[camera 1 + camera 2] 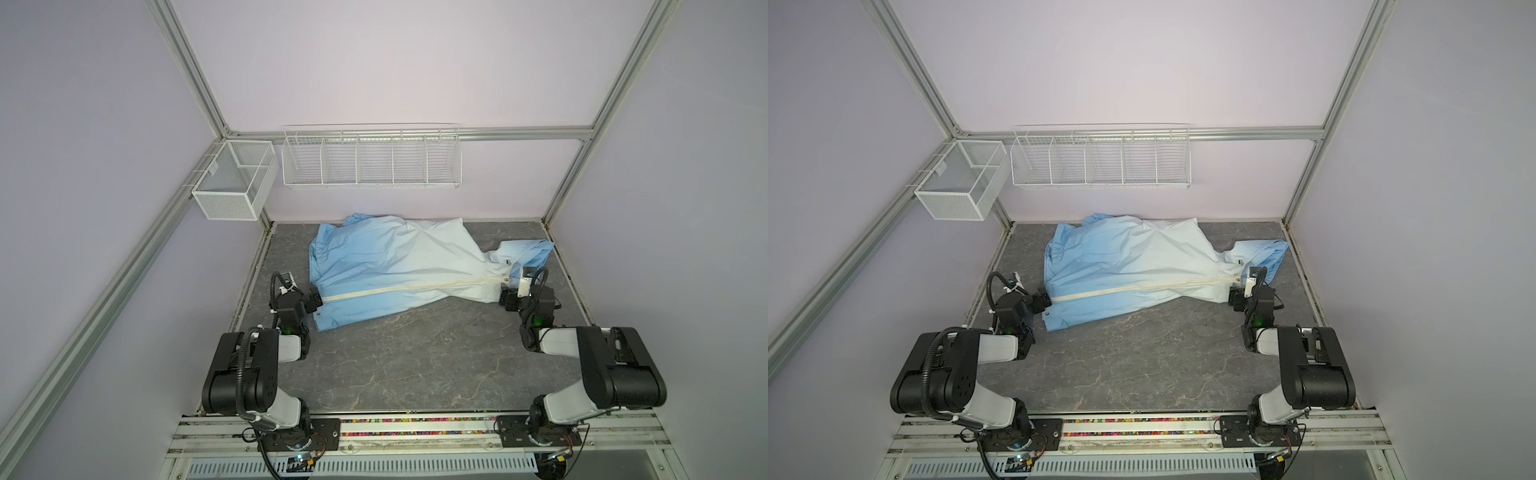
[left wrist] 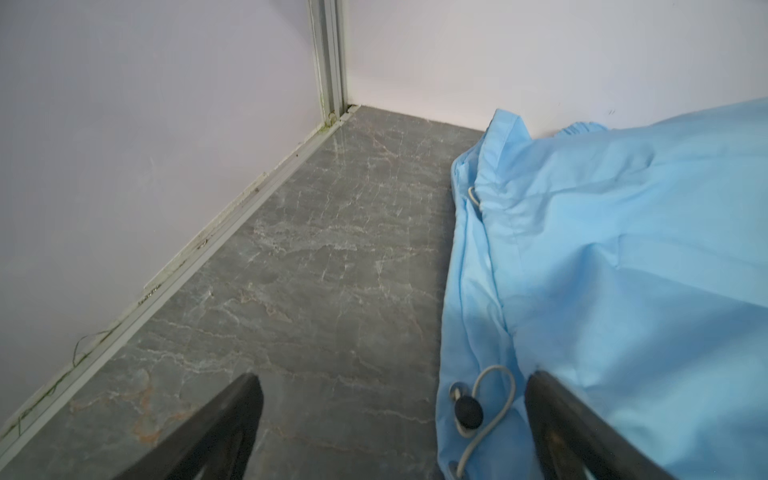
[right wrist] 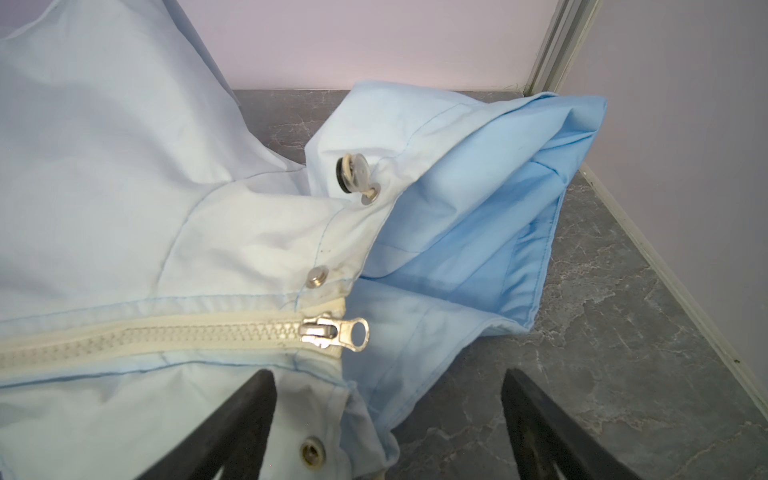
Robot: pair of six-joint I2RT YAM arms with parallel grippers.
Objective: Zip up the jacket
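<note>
The bare grey tabletop stretches on the near side of the jacket, which lies spread flat across the far half, its front facing up. The fabric is stronger blue at the hem end and pale whitish-blue toward the collar end. The cream zipper runs along the jacket's near part from hem to collar, and its teeth are meshed the whole way.

At the jacket's hem end sits the left hand. In the left wrist view this hand is spread wide and grips nothing; one finger is over the hem fabric, the other over bare tabletop beside the jacket. A grey cord with a dark toggle lies on the hem between them.

At the jacket's collar end sits the right hand, also spread wide and empty. The metal slider rests at the zipper's collar end, just beyond the fingertips, with a snap stud just beside it.

Beyond the jacket, on the back wall, hangs a white wire rack, with a mesh basket in the corner.
</note>
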